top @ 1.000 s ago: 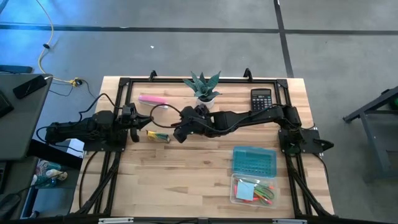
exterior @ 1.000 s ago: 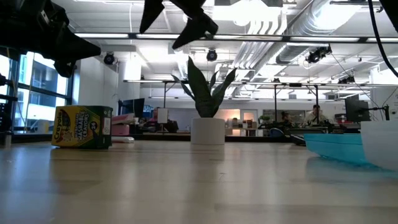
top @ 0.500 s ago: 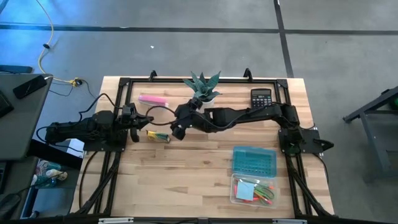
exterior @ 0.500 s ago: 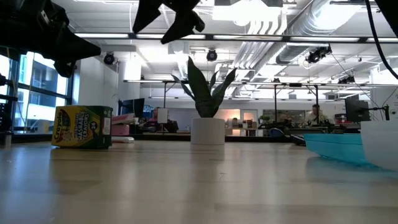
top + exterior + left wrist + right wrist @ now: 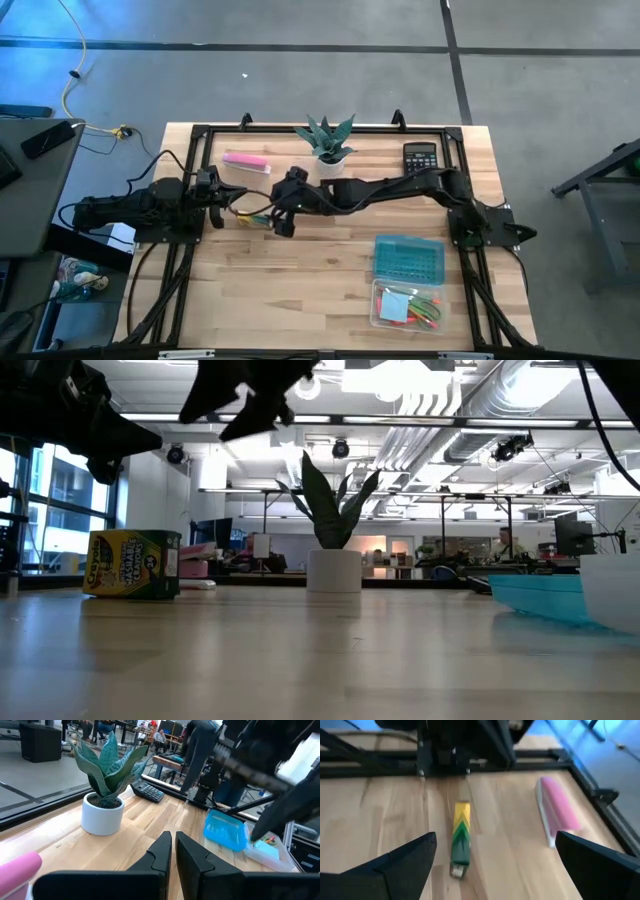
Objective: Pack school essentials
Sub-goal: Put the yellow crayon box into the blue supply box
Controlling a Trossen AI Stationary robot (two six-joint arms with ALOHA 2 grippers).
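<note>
Right gripper [image 5: 281, 215]: reaching across the table's middle, hanging above the crayon box with fingers spread wide and gripping nothing.
Crayon box [image 5: 460, 840]: yellow and green, lying on the wood just in front of the left arm, showing between the right gripper's open fingers.
Left gripper [image 5: 173, 851]: resting at the table's left side, fingers pressed together, carrying nothing.
Clear container [image 5: 406, 303]: sitting near the front right; the light blue square notepad [image 5: 393, 305], orange-red pens [image 5: 428, 307] and other small stationery are lying inside it.
Blue lid [image 5: 408, 260]: lying just behind the container.
Pink bar [image 5: 246, 160]: lying beyond the crayon box.
Potted plant [image 5: 326, 142]: standing at the back centre.
Calculator [image 5: 420, 157]: sitting back right.
</note>
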